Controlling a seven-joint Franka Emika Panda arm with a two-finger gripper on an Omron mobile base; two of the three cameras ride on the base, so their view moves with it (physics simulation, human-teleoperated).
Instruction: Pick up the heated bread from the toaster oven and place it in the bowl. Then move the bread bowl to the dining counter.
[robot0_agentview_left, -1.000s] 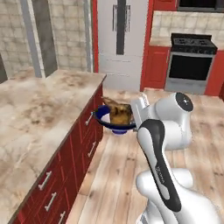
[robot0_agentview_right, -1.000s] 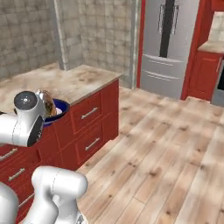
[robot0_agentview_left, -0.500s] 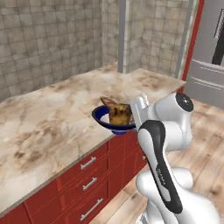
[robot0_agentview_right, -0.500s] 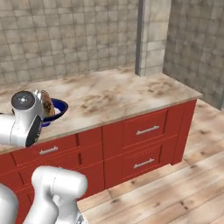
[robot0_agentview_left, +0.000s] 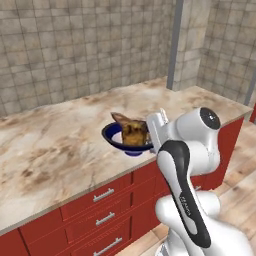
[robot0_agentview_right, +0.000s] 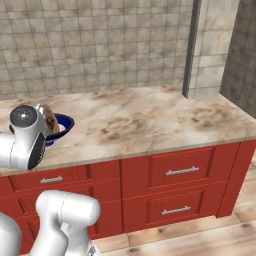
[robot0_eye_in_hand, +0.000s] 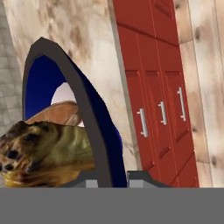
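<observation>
Already the gripper (robot0_eye_in_hand: 111, 177) is clenched on the near rim of the bowl (robot0_agentview_left: 114, 134), which hangs at centre frame in the left base view, over the front part of the dining counter (robot0_agentview_left: 55, 150). Whether its base touches the stone, I cannot tell. The heated bread (robot0_agentview_left: 135, 132) sits inside, against the gripper side. From the hand, bare counter stretches toward the frame's upper left, so I judge setting down needs only lowering.

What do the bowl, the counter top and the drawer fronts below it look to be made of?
Bowl: likely glazed ceramic, with a glossy dark blue rim and walls and a white bottom inside. Dining counter: polished stone, probably marble, going by the beige mottled veining. Drawer fronts: red lacquered wood or laminate, smooth and uniform, with silver metal-looking handles.
</observation>
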